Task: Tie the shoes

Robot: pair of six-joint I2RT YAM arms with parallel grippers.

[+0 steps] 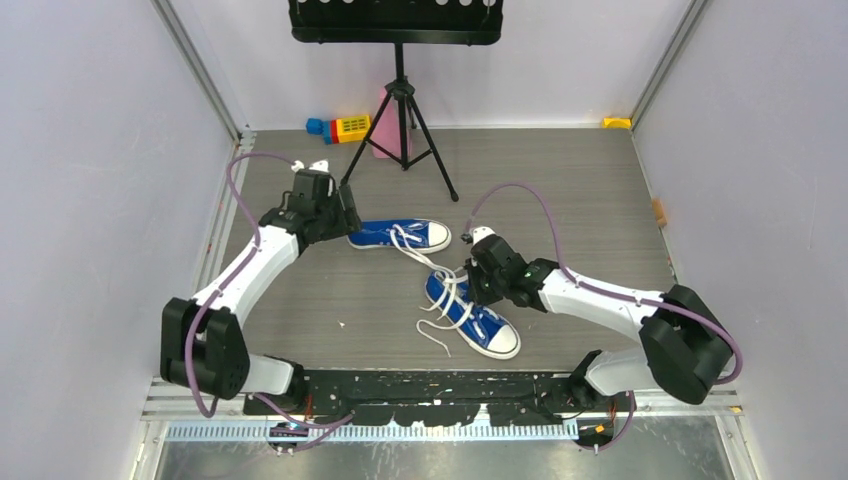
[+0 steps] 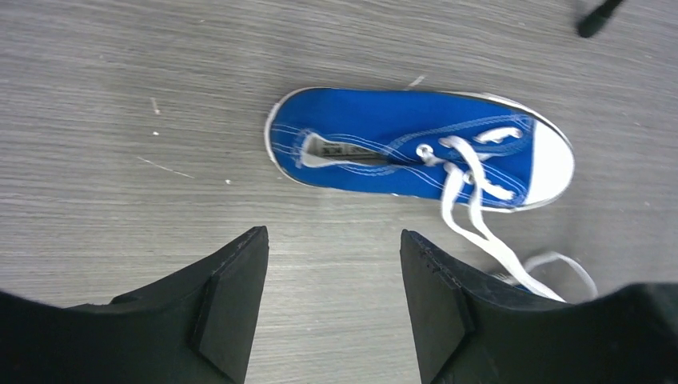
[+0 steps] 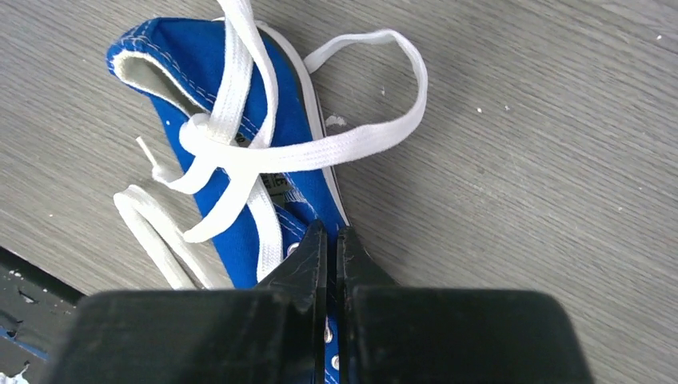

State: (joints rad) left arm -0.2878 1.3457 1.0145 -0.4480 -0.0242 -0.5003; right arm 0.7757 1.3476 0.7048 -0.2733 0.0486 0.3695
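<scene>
Two blue sneakers with white toe caps lie on the grey floor. The far shoe [image 1: 400, 235] sits upright on its sole with its toe to the right and its laces loose; the left wrist view shows it too [image 2: 416, 148]. My left gripper [image 1: 345, 225] is open and empty by its heel, the fingertips apart over bare floor [image 2: 333, 236]. The near shoe [image 1: 475, 315] has a first knot [image 3: 200, 136] and a loose lace loop [image 3: 376, 80]. My right gripper [image 1: 470, 275] is shut over that shoe's eyelet row [image 3: 329, 236]. I see the shoe's blue fabric pinched between the pads.
A black tripod stand [image 1: 400, 110] stands at the back, one foot near the far shoe [image 2: 596, 20]. A pink object [image 1: 385, 125] and coloured toy blocks [image 1: 340, 128] lie behind it. A yellow item [image 1: 617, 122] sits at the back right corner.
</scene>
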